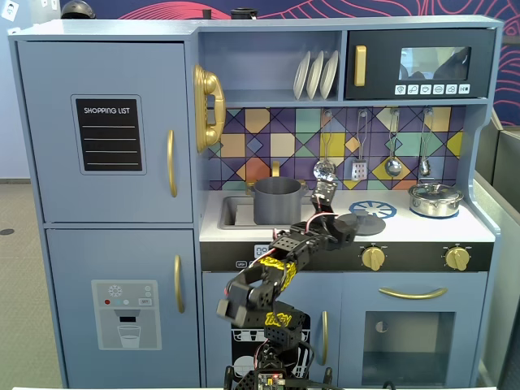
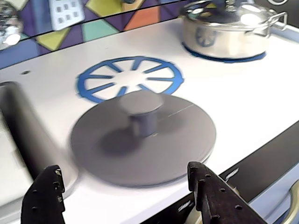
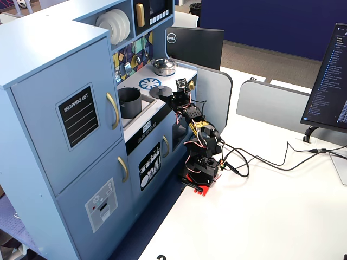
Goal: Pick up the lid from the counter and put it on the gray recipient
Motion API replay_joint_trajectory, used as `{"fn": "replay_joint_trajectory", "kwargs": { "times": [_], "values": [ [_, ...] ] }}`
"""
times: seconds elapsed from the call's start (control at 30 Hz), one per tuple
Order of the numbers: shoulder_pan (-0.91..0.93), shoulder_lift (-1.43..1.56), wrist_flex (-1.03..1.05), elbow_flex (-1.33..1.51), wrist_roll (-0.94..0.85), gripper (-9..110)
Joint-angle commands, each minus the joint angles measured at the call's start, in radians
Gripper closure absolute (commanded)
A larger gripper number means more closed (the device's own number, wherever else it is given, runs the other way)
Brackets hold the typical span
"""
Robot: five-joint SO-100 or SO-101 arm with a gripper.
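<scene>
My fingers (image 2: pixel 44 198) stand wide apart, one dark tip at the lower left of the wrist view and the other at the lower right, with nothing between them. My gripper (image 2: pixel 126 193) is empty and pointed at the lid (image 2: pixel 142 144), which fills the middle of that frame just beyond the tips. I cannot tell whether either tip touches its rim; it looks as if neither does.

The lid is a flat matte dark gray disc with a stubby central knob (image 2: pixel 142 112). It lies flat on the white counter (image 2: pixel 261 93), near the front edge, with its far rim just over the blue spoked burner ring (image 2: pixel 128 79). It looks slightly smeared, so its edge is not crisp.

At the upper right of the wrist view sits the shiny silver pot (image 2: pixel 226 28) with its own lid, on another blue ring, well apart from my target. At the far left edge the sink basin (image 2: pixel 18 121) begins.

In a fixed view, my gripper (image 1: pixel 337 231) reaches over the counter front toward the lid (image 1: pixel 360 221), and the gray recipient (image 1: pixel 278 201) stands open-topped in the centre-left, in the sink area.

As I judge it, I have only approached: the grasp, the lift, the carry over to the pot and the placing are all not yet done.
</scene>
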Motion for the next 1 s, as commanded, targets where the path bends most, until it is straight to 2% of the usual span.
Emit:
{"fn": "replay_joint_trajectory", "kwargs": {
  "times": [0.0,0.47,0.97],
  "values": [
    [0.026,-0.092,-0.118,-0.08,-0.011,75],
    [-0.029,-0.477,-0.357,-0.267,-0.026,78],
    [-0.034,-0.718,-0.403,-0.431,0.014,81]
  ]
}}
